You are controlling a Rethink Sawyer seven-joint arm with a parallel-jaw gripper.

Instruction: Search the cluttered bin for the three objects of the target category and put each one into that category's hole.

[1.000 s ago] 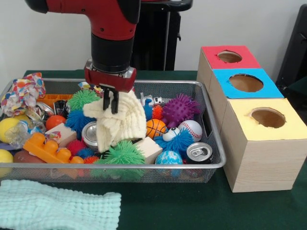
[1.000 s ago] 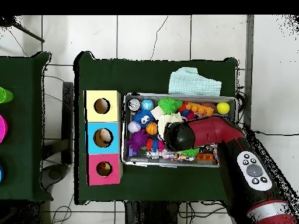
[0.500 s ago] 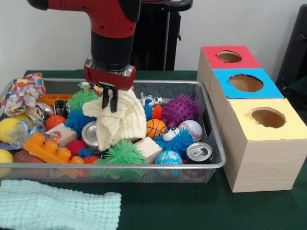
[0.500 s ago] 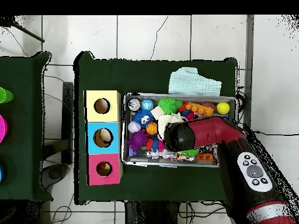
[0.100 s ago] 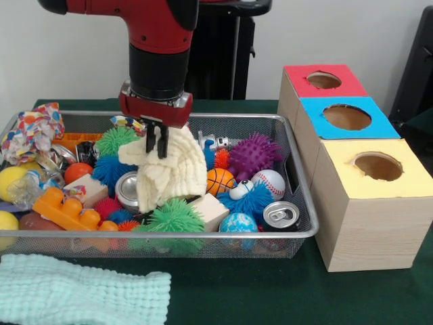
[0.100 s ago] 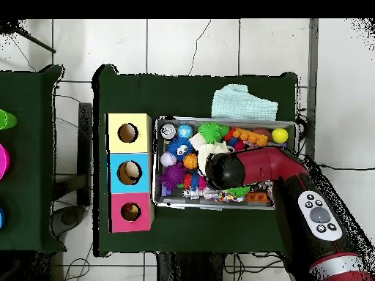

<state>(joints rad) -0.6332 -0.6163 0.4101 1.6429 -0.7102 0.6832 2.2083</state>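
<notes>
My gripper (image 5: pixel 157 143) hangs over the middle of the wire bin (image 5: pixel 284 233), shut on the top of a cream cloth (image 5: pixel 172 172). The cloth hangs from the fingers and drapes onto the toys below it. In the overhead view the arm (image 6: pixel 253 167) covers the gripper, and only a patch of the cream cloth (image 6: pixel 210 149) shows beside it. Three boxes with round holes stand beside the bin: red (image 5: pixel 325 80), blue (image 5: pixel 346 116) and yellow (image 5: pixel 376 165).
The bin holds spiky balls, a purple spiky ball (image 5: pixel 254 154), a baseball (image 5: pixel 272 181), a small basketball (image 5: pixel 219 180), cans (image 5: pixel 281 215), wooden blocks and orange bricks (image 5: pixel 64 208). A mint cloth (image 5: pixel 81 298) lies on the table in front of the bin.
The gripper has stayed in place with the cream cloth. Nothing has moved.
</notes>
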